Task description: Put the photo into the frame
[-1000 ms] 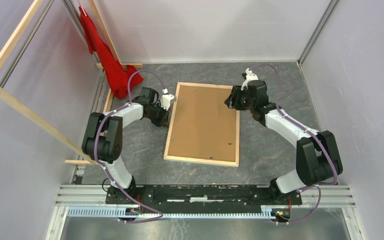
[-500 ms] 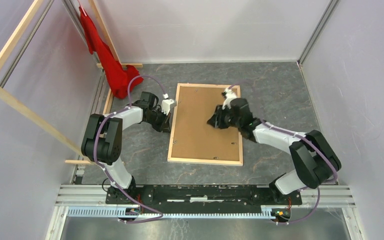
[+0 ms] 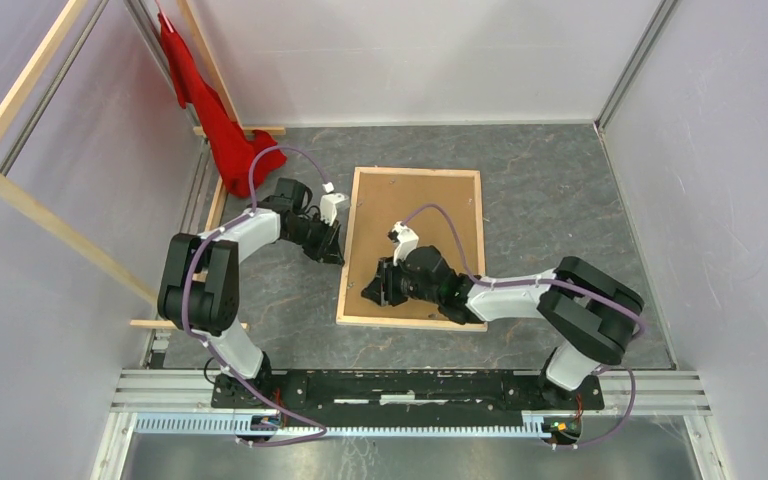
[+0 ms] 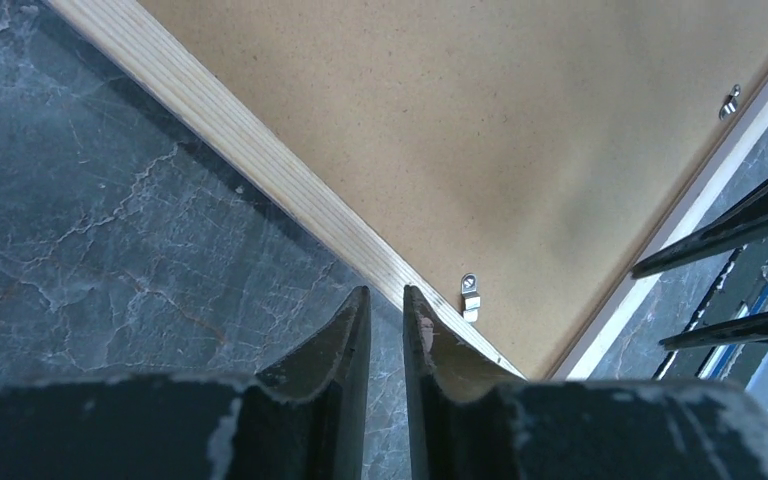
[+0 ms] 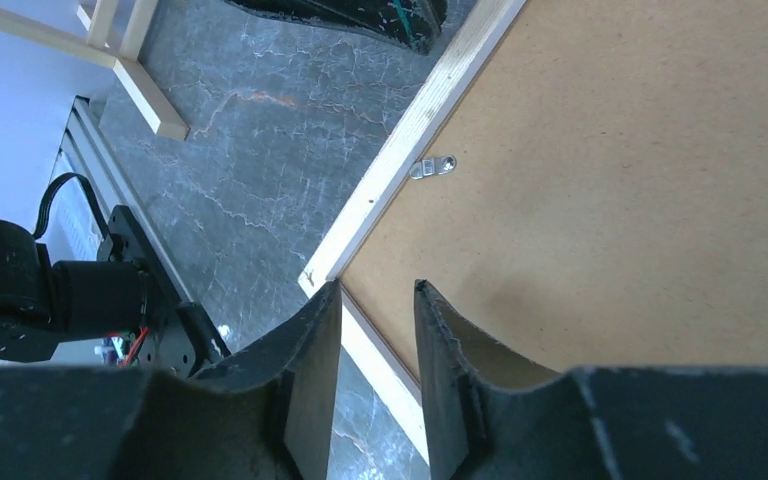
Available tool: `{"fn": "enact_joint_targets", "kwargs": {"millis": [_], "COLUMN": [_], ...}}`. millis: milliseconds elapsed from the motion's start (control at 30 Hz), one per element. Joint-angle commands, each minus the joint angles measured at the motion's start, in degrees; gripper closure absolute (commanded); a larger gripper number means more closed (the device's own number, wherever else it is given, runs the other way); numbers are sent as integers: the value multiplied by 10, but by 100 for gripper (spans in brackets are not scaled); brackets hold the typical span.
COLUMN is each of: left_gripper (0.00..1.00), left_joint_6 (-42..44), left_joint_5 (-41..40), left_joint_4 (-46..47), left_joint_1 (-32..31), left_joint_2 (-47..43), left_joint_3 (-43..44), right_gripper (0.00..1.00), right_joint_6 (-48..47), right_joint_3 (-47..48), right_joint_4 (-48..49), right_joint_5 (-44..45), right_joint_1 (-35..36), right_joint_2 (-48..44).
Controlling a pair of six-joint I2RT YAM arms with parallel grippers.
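Right gripper [image 5: 378,300] has swung across backing board [image 3: 415,205] toward table's [image 3: 560,200] near edge, to frame [image 3: 480,215] corner; it and left gripper [image 4: 387,300] narrow-jawed, empty; suggest nudging clip [image 5: 432,166] gently over board.

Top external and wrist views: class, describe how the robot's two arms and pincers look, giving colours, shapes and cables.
Both the left arm and right arm have white links between bulky black joints, with a purple cable looping along each. The left pincer and right pincer have two black, curved, tapering fingers, scuffed pale near the base.
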Motion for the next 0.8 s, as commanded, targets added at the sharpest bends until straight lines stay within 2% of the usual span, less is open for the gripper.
{"fn": "enact_joint_targets", "kwargs": {"millis": [0, 133, 367, 767], "left_gripper": [75, 79, 91, 92], "left_joint_6": [17, 14, 12, 12], "left_joint_5": [25, 19, 18, 13], "left_joint_4": [-6, 0, 5, 9], "left_joint_1": [2, 2, 2, 2], "left_joint_2": [13, 31, 47, 44], "left_joint_3": [19, 18, 13, 8], "right_gripper": [64, 65, 65, 67], "right_joint_6": [22, 27, 34, 46], "right_joint_3": [4, 22, 51, 85], "right_joint_4": [79, 95, 106, 101], "right_joint_5": [50, 52, 52, 62], "right_joint_1": [18, 22, 27, 27], "right_joint_2": [34, 68, 112, 160]}}
